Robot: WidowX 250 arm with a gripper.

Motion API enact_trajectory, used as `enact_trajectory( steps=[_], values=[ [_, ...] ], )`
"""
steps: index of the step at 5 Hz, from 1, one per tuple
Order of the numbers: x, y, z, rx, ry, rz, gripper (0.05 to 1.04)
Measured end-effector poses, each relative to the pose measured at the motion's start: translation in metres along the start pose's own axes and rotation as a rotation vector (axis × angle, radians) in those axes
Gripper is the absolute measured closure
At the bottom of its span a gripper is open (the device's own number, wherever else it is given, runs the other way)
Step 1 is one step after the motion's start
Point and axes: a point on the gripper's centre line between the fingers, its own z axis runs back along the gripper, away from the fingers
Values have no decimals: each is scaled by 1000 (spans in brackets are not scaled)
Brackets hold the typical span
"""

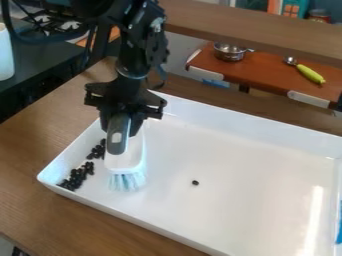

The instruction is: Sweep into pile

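White plastic-looking tray [260,210], cam view: my black two-finger gripper [121,125] is clamped on the grey-and-white scrub brush [123,156], head down nr the tray's L side, pale blue bristles [127,182] at its lower end. Loose black bean-like bits [77,176] lie along the L wall, w/ a smaller bunch [97,149] just beside the brush; one lone black bit [195,183] sits well apart, out on the bare floor to the R.

Main risk, I'd say: lone bit gets missed or shoved farther out, b/c the bristles are btwn it & the rest; I'd prob need to get round its far side 1st, then sweep L. Too much speed or pressure could flick it past. Swinging back low might scatter the bunch. Pushing hard into the wall could twist the handle in my grip or jam bits in the corner.
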Motion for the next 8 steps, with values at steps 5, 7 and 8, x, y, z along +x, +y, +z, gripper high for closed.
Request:
enact_trajectory(
  steps=[5,7,8],
  values=[
    [-49,-137,45,-119,-88,-143,588],
    [-43,-103,31,-83,-75,-133,588],
    [-38,-57,21,-28,-25,-102,588]
  ],
)
